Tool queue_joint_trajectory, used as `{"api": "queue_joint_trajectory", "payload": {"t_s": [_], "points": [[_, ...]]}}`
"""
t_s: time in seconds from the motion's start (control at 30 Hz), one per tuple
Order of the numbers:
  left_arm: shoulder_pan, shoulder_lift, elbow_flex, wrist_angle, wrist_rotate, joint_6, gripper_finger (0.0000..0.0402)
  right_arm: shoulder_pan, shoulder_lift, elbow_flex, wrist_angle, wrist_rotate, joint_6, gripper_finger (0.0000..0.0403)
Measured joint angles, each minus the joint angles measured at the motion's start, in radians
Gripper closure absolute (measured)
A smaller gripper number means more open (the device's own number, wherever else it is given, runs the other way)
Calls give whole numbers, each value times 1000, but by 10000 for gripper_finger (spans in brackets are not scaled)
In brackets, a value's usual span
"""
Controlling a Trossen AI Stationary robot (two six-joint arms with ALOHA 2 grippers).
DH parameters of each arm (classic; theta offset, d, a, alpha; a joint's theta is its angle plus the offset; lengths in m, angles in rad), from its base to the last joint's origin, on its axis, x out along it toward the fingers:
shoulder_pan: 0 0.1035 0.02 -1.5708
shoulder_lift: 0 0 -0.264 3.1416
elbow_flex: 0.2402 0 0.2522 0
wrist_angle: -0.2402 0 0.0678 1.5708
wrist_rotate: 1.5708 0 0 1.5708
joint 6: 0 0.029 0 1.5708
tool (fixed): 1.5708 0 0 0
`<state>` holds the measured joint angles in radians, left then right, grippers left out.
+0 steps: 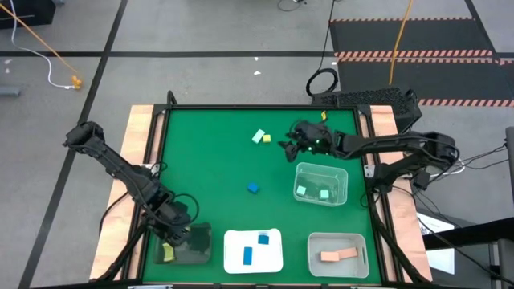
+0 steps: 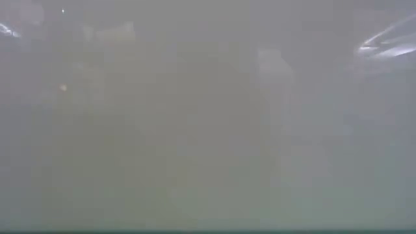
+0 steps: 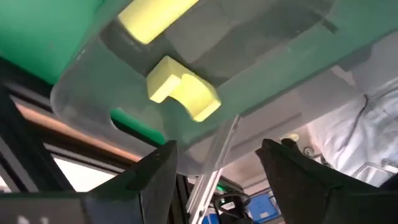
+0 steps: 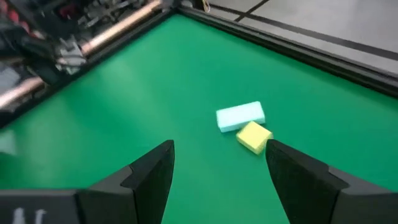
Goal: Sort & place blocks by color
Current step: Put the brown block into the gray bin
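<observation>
The left claw (image 3: 214,165) is spread over the dark tray (image 1: 195,249), yellow blocks (image 3: 183,96) apparently released there; the right claw (image 4: 217,165) is held open toward the mint block (image 4: 240,116).

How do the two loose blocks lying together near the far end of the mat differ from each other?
The mint-teal block is a short bar, while the yellow block is a squarer, smaller cube. Colour separates them: pale mint-teal against yellow. From the right gripper, whose open fingers frame the pair, the mint-teal block lies farther and the yellow block nearer. Both rest flat on the green mat, corners touching or nearly so, in no tray.
</observation>
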<state>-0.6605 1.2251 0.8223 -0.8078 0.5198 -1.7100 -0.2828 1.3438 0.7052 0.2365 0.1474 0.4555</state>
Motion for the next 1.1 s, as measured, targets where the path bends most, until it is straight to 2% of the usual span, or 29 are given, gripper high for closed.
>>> {"api": "queue_joint_trajectory", "payload": {"t_s": [0.13,0.3,0.4,0.53,0.7,0.93,1.1], "points": [[17,-1,0,24,0,36,169,34,26,0,115,11,54,158],[56,-3,0,117,-29,64,176,46,47,24,202,10,32,158],[87,-3,0,198,-79,60,179,45,50,53,200,10,-48,158],[127,-3,0,317,-105,90,179,36,50,97,192,9,-251,158],[224,-3,0,355,-121,115,179,-9,50,161,57,4,-363,158],[390,-3,0,364,-165,203,179,-66,50,187,-161,-21,-370,158],[519,-3,0,416,-209,293,179,-87,50,187,-340,-11,-294,158]]}}
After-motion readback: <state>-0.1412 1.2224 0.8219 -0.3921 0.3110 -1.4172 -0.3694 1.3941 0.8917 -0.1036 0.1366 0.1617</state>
